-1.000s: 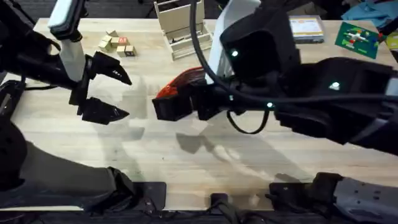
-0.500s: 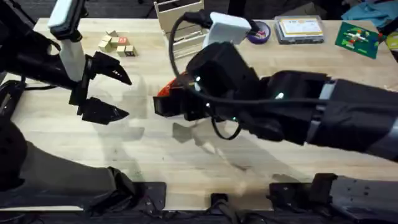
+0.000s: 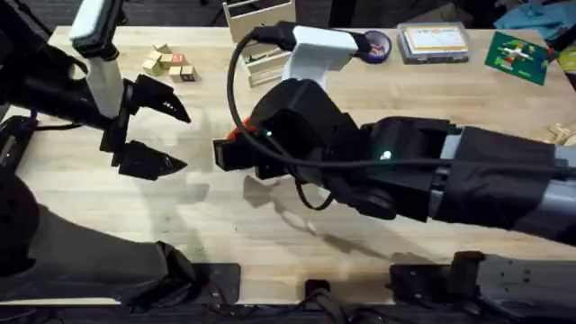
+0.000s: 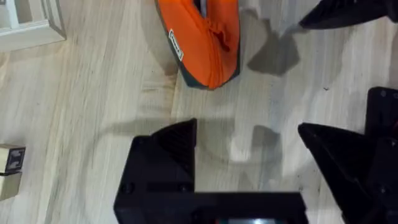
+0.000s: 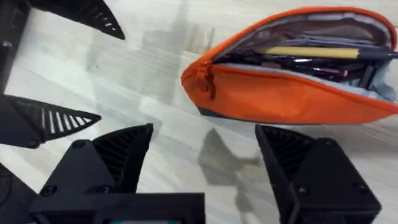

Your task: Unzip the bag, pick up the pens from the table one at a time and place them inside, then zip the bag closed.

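Now both pens point(image 5: 311, 53) lie inside the unzipped bag point(image 5: 292, 93); right gripper point(image 5: 202, 162) and left gripper point(image 3: 157, 135) gape wide, holding nothing

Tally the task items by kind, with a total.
bag: 1, orange, unzipped, on the table
pens: 2, one tan, one black, both inside it
Total: 3

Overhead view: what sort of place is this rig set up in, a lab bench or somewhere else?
Most likely a lab or workshop bench used for robot manipulation tests. A light wooden table carries assorted practice props: small wooden blocks, a wooden rack, a roll of tape, besides the orange bag.
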### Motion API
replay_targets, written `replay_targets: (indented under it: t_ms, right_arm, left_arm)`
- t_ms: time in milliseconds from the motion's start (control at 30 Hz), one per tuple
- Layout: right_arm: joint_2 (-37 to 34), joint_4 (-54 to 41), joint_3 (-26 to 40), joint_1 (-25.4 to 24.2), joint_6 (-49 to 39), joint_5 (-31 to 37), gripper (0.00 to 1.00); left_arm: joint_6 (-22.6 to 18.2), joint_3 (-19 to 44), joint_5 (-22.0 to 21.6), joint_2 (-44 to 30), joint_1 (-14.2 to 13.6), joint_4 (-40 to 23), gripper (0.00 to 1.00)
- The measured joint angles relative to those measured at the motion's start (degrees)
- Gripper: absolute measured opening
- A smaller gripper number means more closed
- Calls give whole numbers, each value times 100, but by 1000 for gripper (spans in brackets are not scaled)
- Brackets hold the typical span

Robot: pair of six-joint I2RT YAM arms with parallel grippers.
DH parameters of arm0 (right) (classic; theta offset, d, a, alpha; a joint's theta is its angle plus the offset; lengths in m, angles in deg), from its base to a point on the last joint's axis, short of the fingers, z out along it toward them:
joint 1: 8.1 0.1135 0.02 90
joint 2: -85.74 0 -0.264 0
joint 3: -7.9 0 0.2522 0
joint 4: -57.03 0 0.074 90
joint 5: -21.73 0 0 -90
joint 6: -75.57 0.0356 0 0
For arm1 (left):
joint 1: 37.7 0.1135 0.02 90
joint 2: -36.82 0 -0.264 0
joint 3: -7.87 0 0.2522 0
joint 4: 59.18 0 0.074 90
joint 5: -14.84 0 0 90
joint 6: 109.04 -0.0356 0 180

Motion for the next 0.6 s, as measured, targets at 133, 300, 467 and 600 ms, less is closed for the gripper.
replay_targets:
  t_ms: [133, 300, 467, 600]
  right_arm:
    - [-13, 227, 0, 0, 0, 2, 998]
    - [-225, 425, 0, 0, 0, 2, 998]
    - [-486, 717, -2, 0, -2, 0, 998]
    - [-605, 1012, -2, 0, -38, 2, 998]
  left_arm:
    - [-10, 0, 0, 0, 0, 0, 993]
    - [-12, 0, 0, -1, 0, 2, 993]
    - [-12, 0, 0, -1, 0, 2, 992]
    - [-12, 0, 0, 1, 0, 2, 993]
